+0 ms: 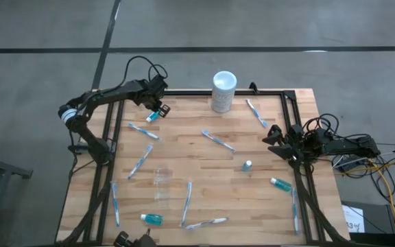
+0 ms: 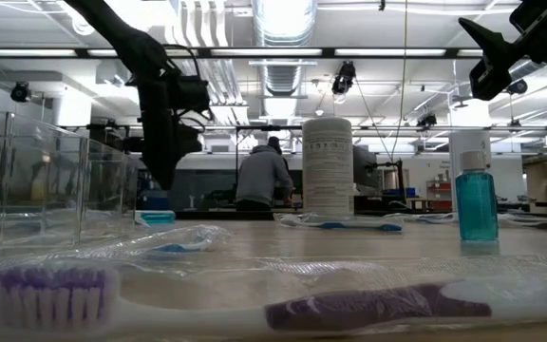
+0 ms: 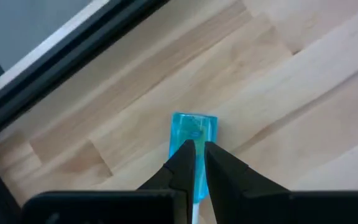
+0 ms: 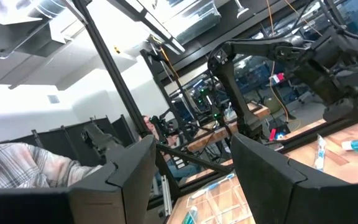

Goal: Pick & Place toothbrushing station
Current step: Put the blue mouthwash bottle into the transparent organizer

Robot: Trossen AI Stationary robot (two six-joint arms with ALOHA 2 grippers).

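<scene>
Jaws of the left gripper point(image 3: 196, 152) stood nearly closed above the short teal-and-white bottle point(image 3: 193, 138); the bottle's translucent teal end showed past the fingertips, its white part in view between the 2 dark fingers point(image 3: 178, 163). The gripper hung over the pale wooden table point(image 1: 204, 158) at its far left corner, close to the black frame rail; the bottle lay on the wood.

Right gripper point(image 4: 191, 163) hung above the table's right edge, jaws wide apart with nothing between them.

Writing: the tall white cylinder point(image 2: 328, 167) at the far edge carried a block of small printed text, too fine to read. No brand was legible on any bottle or brush.

Rest of the set lay scattered. Small clear plastic cup point(image 1: 160, 177) stood left of centre. 1 teal bottle point(image 1: 247, 165) stood upright right of centre, dark cap on top; another point(image 1: 280, 183) lay near the right edge; a third point(image 1: 152, 219) lay at the near edge. Thin blue-and-white toothbrushes, some in clear wrappers, lay flat at mixed angles, among them 1 at centre point(image 1: 218, 140) and 1 by the far right corner point(image 1: 256, 113).

Beyond the table a person point(image 2: 260, 177) in a grey top stood facing away.
</scene>
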